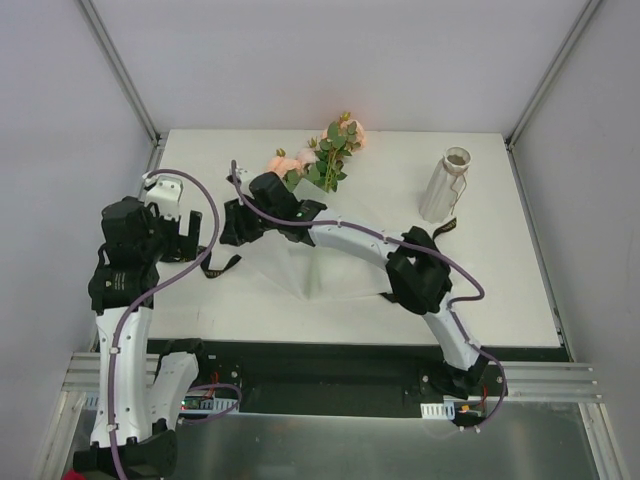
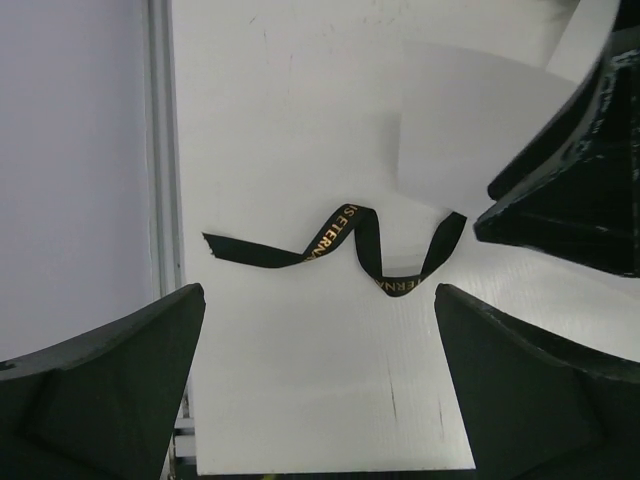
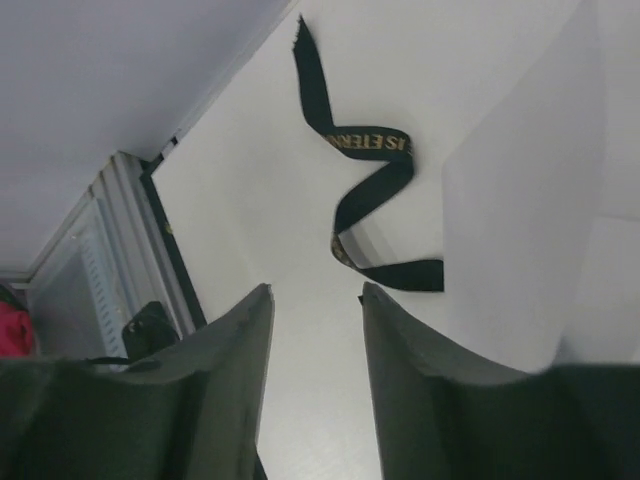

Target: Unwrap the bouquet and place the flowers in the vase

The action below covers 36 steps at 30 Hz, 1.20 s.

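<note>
Left gripper gaping, right gripper ajar, both empty. Suggest pinching flowers low on stems, far tabletop edge.

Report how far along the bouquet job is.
Done: ribbon off, lying loose; paper spread open; flowers on the table, stems still covered by the paper. In hand: nothing; left end effector and right end effector open, empty. To do: flowers into the upright vase, which shows no stems.

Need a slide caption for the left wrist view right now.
Open left gripper hovers over the loose dark ribbon lying on the table, one end at the white paper's edge.
</note>
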Each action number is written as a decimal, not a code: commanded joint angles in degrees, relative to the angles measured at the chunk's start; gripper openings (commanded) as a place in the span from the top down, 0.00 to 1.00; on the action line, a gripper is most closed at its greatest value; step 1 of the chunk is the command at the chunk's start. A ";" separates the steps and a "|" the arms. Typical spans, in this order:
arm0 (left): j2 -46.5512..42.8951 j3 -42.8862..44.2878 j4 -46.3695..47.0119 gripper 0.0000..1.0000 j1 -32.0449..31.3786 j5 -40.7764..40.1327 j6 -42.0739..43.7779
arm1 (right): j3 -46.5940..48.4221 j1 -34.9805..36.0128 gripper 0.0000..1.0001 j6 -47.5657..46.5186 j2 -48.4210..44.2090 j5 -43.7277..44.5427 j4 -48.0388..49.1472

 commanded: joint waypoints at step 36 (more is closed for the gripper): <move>18.41 2.69 -7.87 0.01 -0.41 25.27 10.02 | -2.59 -33.48 0.06 -20.04 -0.38 -16.50 -17.09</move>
